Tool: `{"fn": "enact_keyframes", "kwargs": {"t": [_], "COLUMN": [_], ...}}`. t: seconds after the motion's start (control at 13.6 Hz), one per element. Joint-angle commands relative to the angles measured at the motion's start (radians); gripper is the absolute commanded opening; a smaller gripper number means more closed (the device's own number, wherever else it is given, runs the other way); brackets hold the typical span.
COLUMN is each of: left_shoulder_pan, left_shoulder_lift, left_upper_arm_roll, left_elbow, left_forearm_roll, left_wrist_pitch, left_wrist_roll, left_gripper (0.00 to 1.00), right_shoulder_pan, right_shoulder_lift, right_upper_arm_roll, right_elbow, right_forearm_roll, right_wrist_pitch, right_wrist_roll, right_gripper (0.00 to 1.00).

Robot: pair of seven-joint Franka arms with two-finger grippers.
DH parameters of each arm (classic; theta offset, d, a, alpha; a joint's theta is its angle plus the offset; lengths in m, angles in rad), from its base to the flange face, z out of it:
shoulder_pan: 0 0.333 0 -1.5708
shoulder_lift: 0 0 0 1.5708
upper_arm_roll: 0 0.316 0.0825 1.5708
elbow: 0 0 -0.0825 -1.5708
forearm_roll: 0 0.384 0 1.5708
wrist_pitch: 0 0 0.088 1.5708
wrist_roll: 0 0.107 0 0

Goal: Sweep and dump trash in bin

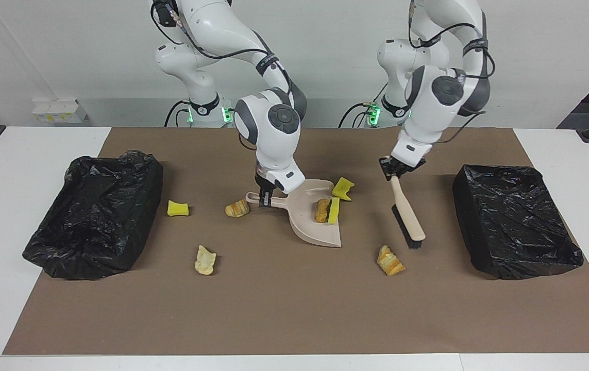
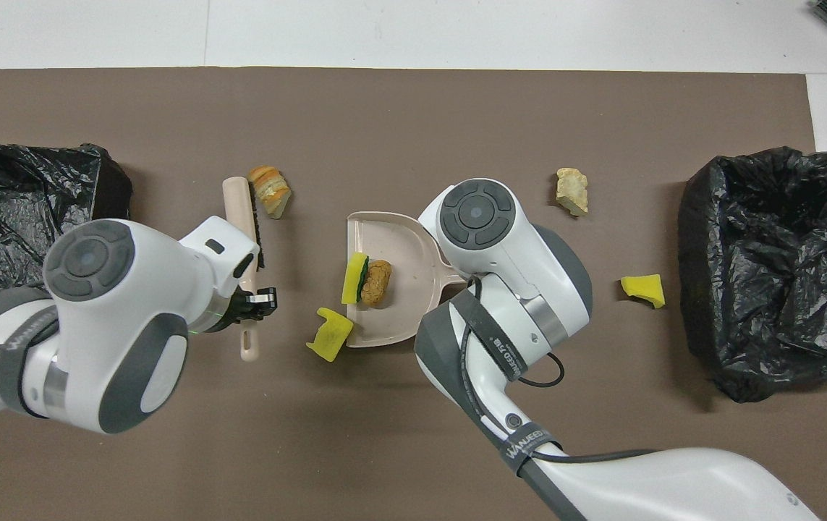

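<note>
Beige dustpan (image 1: 315, 219) holds a golden-brown lump (image 1: 321, 210) and a yellow, green-backed sponge chunk (image 1: 334, 210); the brush (image 1: 406, 214) is beige with black bristles; both bin liners (image 1: 516, 219) are glossy black on a brown mat (image 1: 294, 309) over the white bench (image 1: 11, 216)

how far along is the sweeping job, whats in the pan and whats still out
Done: two pieces, a brown lump and a green-backed sponge, lie in the dustpan.

In hand: the right gripper holds the dustpan's handle; the left gripper holds the brush beside a striped lump.

Left: five pieces lie on the mat, including a yellow chunk at the pan's edge. Nothing looks dumped yet.
</note>
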Motion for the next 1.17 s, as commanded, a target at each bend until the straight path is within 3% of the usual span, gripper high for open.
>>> {"fn": "enact_keyframes", "kwargs": {"t": [0.0,0.44,1.1], "left_shoulder_pan": [0.069,0.08,-0.007], "left_shoulder_lift": [-0.004,0.01,0.01], "left_upper_arm_roll": [-0.01,-0.013,-0.016], "left_elbow": [-0.053,-0.173,-0.174], "left_forearm_roll": [0.014,0.014,0.011], "left_wrist_pitch": [0.004,0.123,0.128], "left_wrist_roll": [0.108,0.178,0.136], "left_gripper": [0.0,0.0,0.0], "right_shoulder_pan": [-0.008,-0.011,-0.01], "right_shoulder_lift": [-0.023,-0.024,-0.026], "right_upper_arm_roll": [0.006,0.004,0.004], "right_elbow": [-0.034,-0.035,-0.037], "right_forearm_roll": [-0.014,-0.015,-0.023], "right_wrist_pitch": [0.018,0.013,0.005], "right_wrist_roll": [-0.025,-0.033,-0.032], "right_gripper": [0.0,0.0,0.0]}}
